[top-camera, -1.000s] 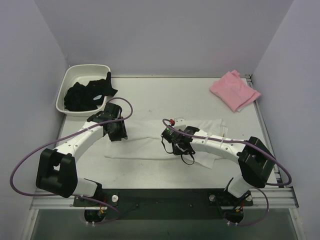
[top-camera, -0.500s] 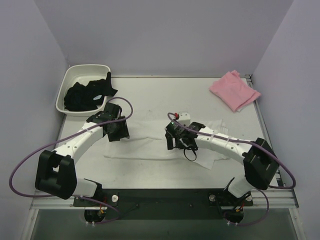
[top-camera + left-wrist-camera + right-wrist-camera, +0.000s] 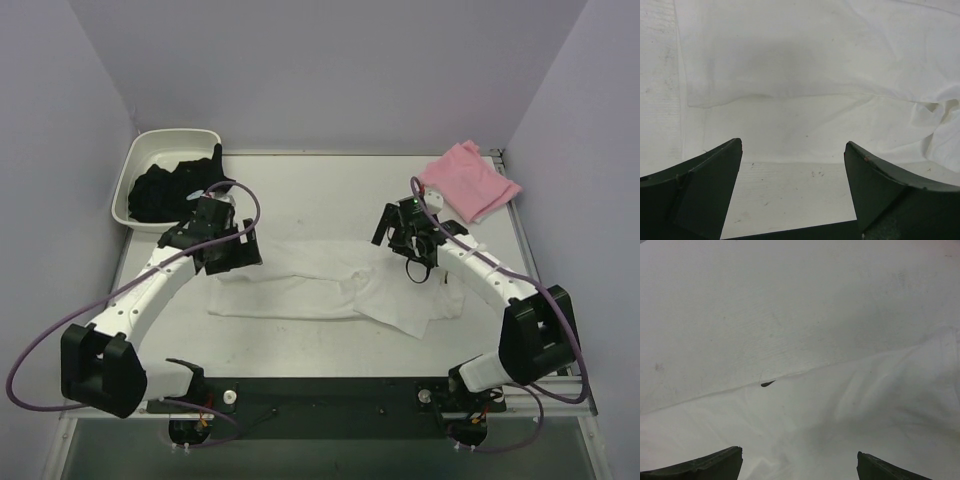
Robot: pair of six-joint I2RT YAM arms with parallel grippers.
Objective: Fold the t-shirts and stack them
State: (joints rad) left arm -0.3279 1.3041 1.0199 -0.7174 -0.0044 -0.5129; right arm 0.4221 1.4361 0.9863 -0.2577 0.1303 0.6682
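**Lavender booth, white bench – one tee flat, one already parked**

Plain lavender walls on three sides and a white bench point(image 3: 330, 185) in the middle, that's the whole setup. Over in the far left corner sits a white tub point(image 3: 128, 185) with some dark clothes point(image 3: 170, 192) in it, which I don't think matter here.

The white tee point(image 3: 320, 290) lies flat across the middle of the bench with its long axis running left to right, a bit rumpled at the right end. The pink tee point(image 3: 468, 180) is folded up in the far right corner, well apart from it.

The left fingers point(image 3: 705, 185) are spread wide with nothing between them, hovering over the tee's left end, and the cloth edge shows just ahead of them. The right fingers point(image 3: 700, 465) are spread and empty too, above the tee's far edge towards its right end, where cloth meets bare bench.

So each arm is nearest its own end of that long axis – handy, I'd guess, for a two-ended pinch and a fold across. The pink one is closest to the right arm point(image 3: 490, 280) for stacking afterwards.
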